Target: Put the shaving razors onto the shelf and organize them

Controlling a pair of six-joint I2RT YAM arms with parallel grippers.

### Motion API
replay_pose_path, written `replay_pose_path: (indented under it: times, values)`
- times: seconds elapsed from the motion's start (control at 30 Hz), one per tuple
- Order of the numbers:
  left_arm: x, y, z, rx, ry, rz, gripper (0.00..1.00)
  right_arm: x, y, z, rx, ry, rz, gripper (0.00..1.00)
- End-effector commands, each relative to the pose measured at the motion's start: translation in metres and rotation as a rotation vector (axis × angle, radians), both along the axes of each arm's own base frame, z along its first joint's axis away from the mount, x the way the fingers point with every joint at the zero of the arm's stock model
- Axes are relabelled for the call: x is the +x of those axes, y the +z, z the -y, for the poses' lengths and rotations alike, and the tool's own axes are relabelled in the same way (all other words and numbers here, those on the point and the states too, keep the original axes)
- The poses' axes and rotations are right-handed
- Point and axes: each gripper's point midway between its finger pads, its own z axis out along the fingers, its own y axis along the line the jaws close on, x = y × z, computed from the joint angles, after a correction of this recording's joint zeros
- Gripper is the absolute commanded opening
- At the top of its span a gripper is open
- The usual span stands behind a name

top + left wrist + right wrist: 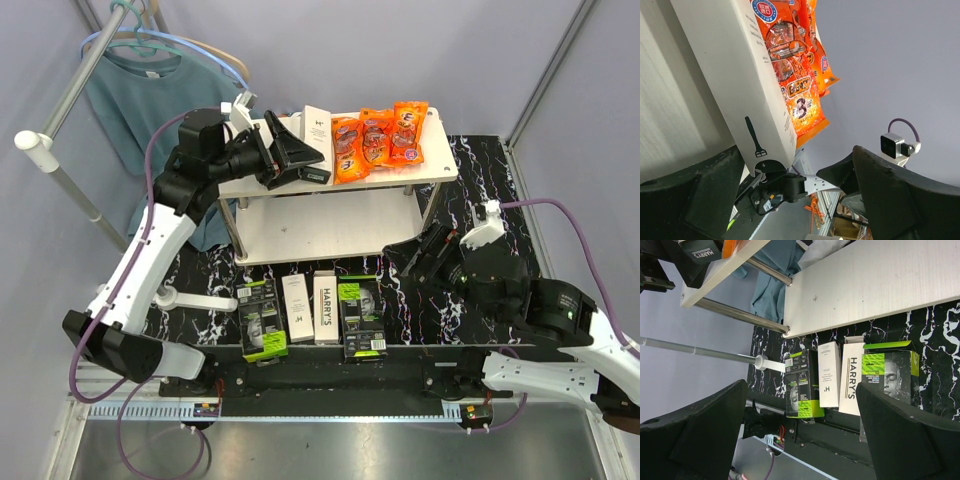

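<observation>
Up top, the left tool (292,150), jaws wide and empty, hangs by a white razor box (318,122) lying flat on the shelf (330,225); best backed straight off without shifting it. Four razor boxes (325,308) wait on the counter (200,290); the right tool (425,252) gapes, empty.

The shelf (440,170) is standing toward the back of the mat (500,165). One slim razor box (317,124) is sitting on its top board, left of centre, with the snack packets (380,140) lying just beside it on the right. In front of the shelf, four boxes are lying in a row on the mat. The left wide box (262,320) and the right wide box (362,318) are at the ends, and the two slim boxes (311,308) are lying side by side between them.
</observation>
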Motion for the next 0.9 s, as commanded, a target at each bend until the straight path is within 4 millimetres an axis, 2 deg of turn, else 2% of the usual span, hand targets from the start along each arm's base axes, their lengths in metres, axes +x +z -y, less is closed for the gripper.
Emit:
replay_pose_path:
  times: [0.0, 0.07, 0.13, 0.17, 0.23, 0.33, 0.43, 0.67, 0.87]
  values:
    - [-0.012, -0.036, -0.01, 0.141, -0.012, -0.101, 0.95, 0.003, 0.006, -0.004, 0.028, -0.01, 0.014, 1.0]
    - [-0.007, -0.031, -0.02, 0.185, 0.057, -0.071, 0.96, 0.003, 0.006, -0.005, 0.028, -0.008, 0.013, 1.0]
    - [-0.006, -0.037, -0.027, 0.24, 0.08, -0.069, 0.97, 0.002, 0.007, -0.005, 0.03, -0.006, 0.015, 1.0]
    - [-0.003, -0.03, -0.032, 0.264, 0.109, -0.044, 0.97, 0.002, 0.006, -0.004, 0.029, -0.007, 0.013, 1.0]
    - [-0.002, -0.041, -0.039, 0.336, 0.118, -0.058, 0.98, 0.002, 0.007, -0.005, 0.029, -0.006, 0.014, 1.0]
    - [-0.004, -0.034, -0.05, 0.387, 0.146, -0.027, 0.99, 0.002, 0.006, -0.006, 0.026, -0.002, 0.012, 1.0]
    - [-0.007, -0.026, -0.052, 0.399, 0.148, 0.017, 0.99, 0.003, 0.006, -0.007, 0.028, -0.004, 0.012, 1.0]
    - [-0.008, -0.025, -0.053, 0.407, 0.149, 0.029, 0.99, 0.004, 0.005, -0.011, 0.021, 0.005, 0.01, 1.0]
    - [-0.021, -0.006, -0.059, 0.388, 0.156, 0.101, 0.99, 0.003, 0.004, -0.013, 0.016, 0.015, 0.009, 1.0]
